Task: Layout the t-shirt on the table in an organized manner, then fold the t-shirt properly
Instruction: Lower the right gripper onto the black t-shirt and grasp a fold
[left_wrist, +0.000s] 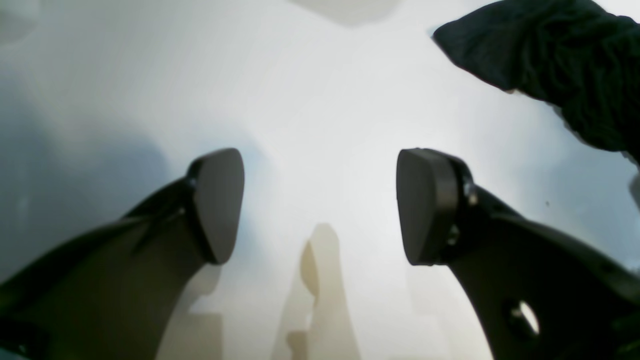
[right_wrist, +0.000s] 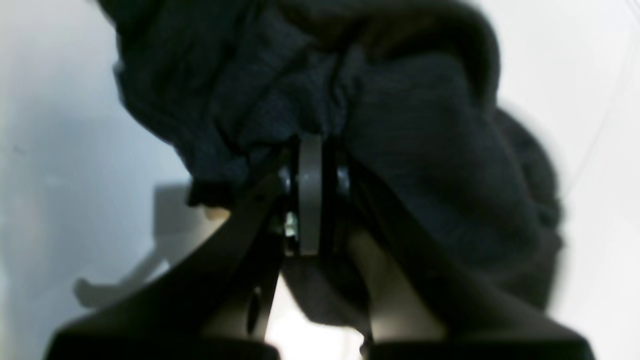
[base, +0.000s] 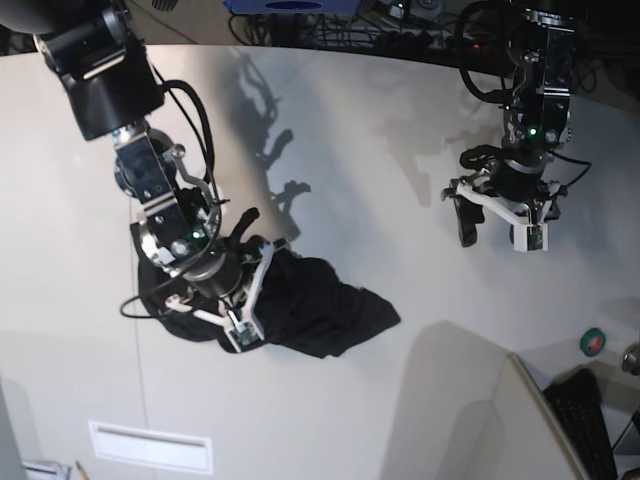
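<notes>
The black t-shirt (base: 320, 305) lies crumpled in a heap on the white table (base: 380, 150), left of centre in the base view; its print is hidden. My right gripper (base: 252, 292) is shut on a bunched fold of the t-shirt (right_wrist: 425, 150), and in the right wrist view the closed gripper (right_wrist: 310, 150) pinches cloth at its tips. My left gripper (base: 497, 232) hovers open and empty over bare table at the right, far from the shirt. In the left wrist view the open gripper (left_wrist: 320, 205) faces white table (left_wrist: 320, 100), with an edge of the t-shirt (left_wrist: 560, 55) at the top right.
Cables (base: 420, 25) run along the far table edge. A small green and red round object (base: 593, 342) and a dark keyboard (base: 580, 410) sit at the lower right, beside a tilted white panel (base: 480, 420). A white rectangular label (base: 150, 447) is at the near left.
</notes>
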